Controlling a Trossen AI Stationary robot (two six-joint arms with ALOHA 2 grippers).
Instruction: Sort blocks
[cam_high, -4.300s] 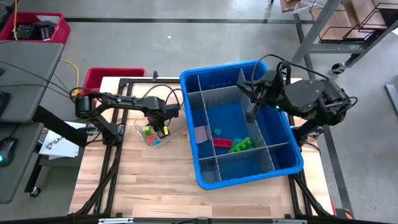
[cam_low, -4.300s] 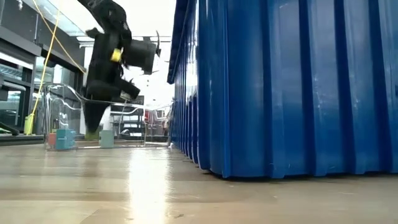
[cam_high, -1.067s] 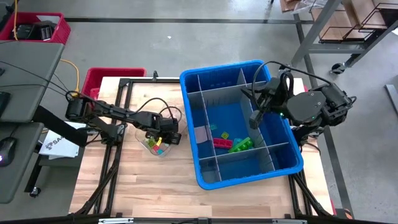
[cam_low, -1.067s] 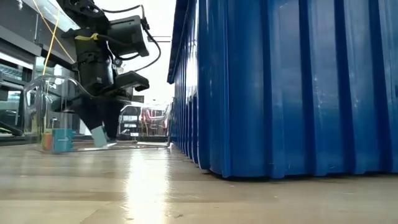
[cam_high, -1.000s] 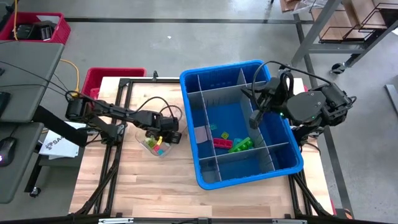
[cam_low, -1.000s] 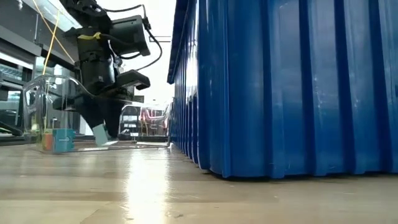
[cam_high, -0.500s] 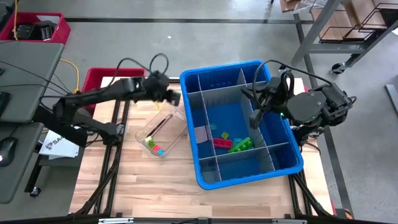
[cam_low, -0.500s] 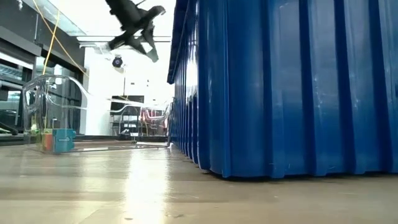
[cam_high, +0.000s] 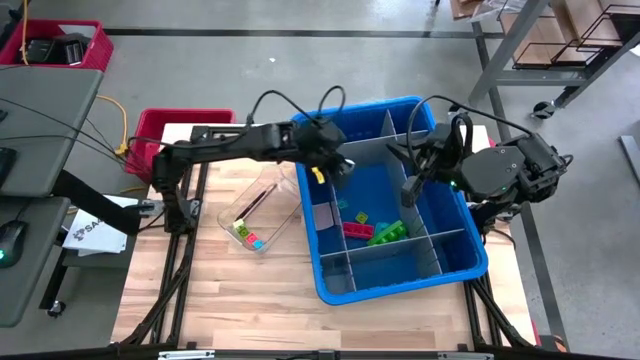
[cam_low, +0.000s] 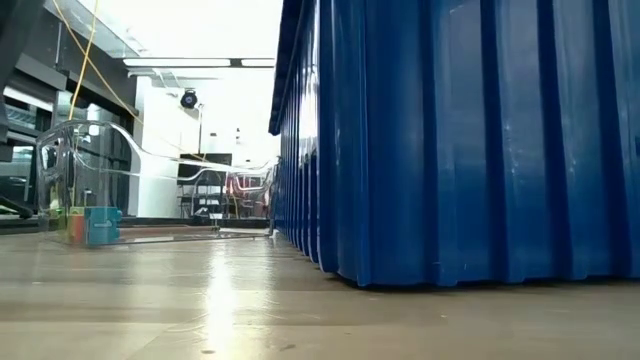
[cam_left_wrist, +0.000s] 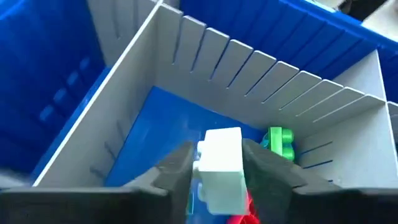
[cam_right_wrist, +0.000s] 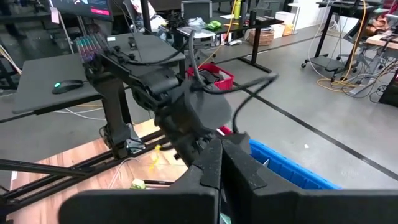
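Note:
My left gripper (cam_high: 340, 168) hangs over the blue bin (cam_high: 310, 130), above its large middle compartment, with a pale whitish block (cam_left_wrist: 221, 165) between its fingers. Inside that compartment lie a green block (cam_high: 388, 233), a red block (cam_high: 357, 229) and a teal one (cam_high: 352, 212); the green block (cam_left_wrist: 281, 142) also shows in the left wrist view. A few more blocks (cam_high: 245, 235) rest on the bottom of a clear container (cam_high: 258, 215) on the table, left of the bin. My right gripper (cam_high: 408, 190) waits shut above the bin's right part. My left gripper pinches the pale block by two opposite sides (cam_left_wrist: 202, 168) between its two fingers. The fingers slant downward toward the bin's floor. The block hangs clear, above the grey dividers and the blocks in the compartment.
Thin grey divider panels (cam_high: 345, 152) split the bin into compartments. The bin's tall blue wall (cam_low: 450, 140) fills the right of the low view, the clear container (cam_low: 80, 180) stands at its left. A red crate (cam_high: 170, 125) sits at the table's far left.
My left gripper has risen out of the clear container with the pale block, swung toward the table's far edge and then right over the bin, rolling its wrist on the way. The block is lifted clear. The container has shifted a little toward the table's near edge.

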